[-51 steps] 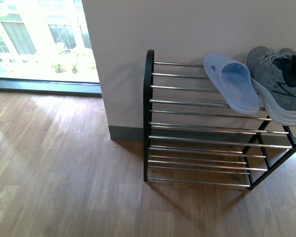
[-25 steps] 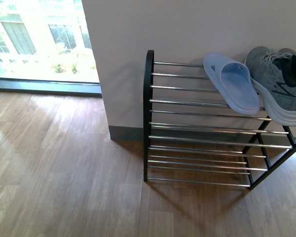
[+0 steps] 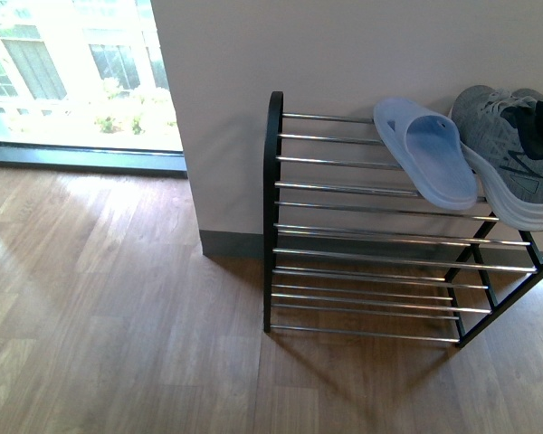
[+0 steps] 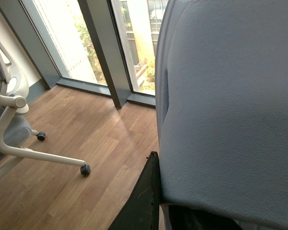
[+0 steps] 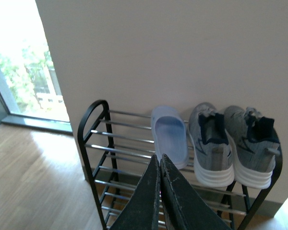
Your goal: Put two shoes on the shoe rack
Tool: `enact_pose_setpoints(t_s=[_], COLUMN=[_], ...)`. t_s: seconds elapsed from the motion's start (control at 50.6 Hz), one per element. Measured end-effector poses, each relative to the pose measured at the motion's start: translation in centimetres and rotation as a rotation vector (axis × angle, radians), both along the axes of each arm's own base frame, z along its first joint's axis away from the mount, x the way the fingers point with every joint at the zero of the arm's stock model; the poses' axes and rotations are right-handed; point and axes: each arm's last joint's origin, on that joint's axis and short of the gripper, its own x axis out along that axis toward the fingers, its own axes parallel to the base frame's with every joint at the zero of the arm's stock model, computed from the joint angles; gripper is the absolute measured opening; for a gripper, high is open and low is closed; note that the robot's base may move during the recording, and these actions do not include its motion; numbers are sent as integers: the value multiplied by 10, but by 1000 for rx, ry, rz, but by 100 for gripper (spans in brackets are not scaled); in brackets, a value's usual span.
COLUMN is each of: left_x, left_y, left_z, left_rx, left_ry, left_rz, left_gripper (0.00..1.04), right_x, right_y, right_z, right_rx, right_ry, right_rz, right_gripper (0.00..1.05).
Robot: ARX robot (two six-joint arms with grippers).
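Two grey knit sneakers [image 5: 210, 143] [image 5: 252, 143] stand side by side, heels outward, on the top tier of the black shoe rack [image 5: 89, 120]. A pale blue slide slipper [image 5: 169, 132] lies to their left on the same tier. My right gripper [image 5: 159, 157] is shut and empty, hovering in front of the rack. The front view has the rack [image 3: 273, 208], that slipper [image 3: 425, 152] and one sneaker [image 3: 511, 149], but no arm. Away from the rack, my left gripper [image 4: 157, 165] is shut on another pale blue slide slipper [image 4: 230, 96], which fills much of its view.
The rack stands against a white wall [image 3: 344, 54] on a wood floor [image 3: 118, 316]. A floor-to-ceiling window [image 3: 72, 81] lies to the left. A white office chair [image 4: 9, 120] on castors stands by the windows in the left wrist view.
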Motion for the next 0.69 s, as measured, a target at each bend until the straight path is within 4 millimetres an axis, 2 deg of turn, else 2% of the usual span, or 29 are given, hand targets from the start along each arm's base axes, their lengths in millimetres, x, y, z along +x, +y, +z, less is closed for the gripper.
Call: enact_pose_setpoints(t_s=[0.355, 0.474, 0.573, 0.691], left_x=[0, 0, 0, -1], left_y=[0, 0, 0, -5], left_z=[0, 0, 0, 3], left_rx=[0, 0, -1, -72], left_ry=[0, 0, -3, -50], left_rz=[0, 0, 3, -29], left_gripper=[2, 2, 2, 2], right_x=[-4, -4, -4, -4], right_y=[0, 0, 0, 0], right_z=[2, 2, 2, 2], right_rx=[-1, 0, 0, 0], right_ry=[-31, -31, -31, -31], right_rz=[0, 0, 0, 0], right_gripper=[2, 21, 42, 62])
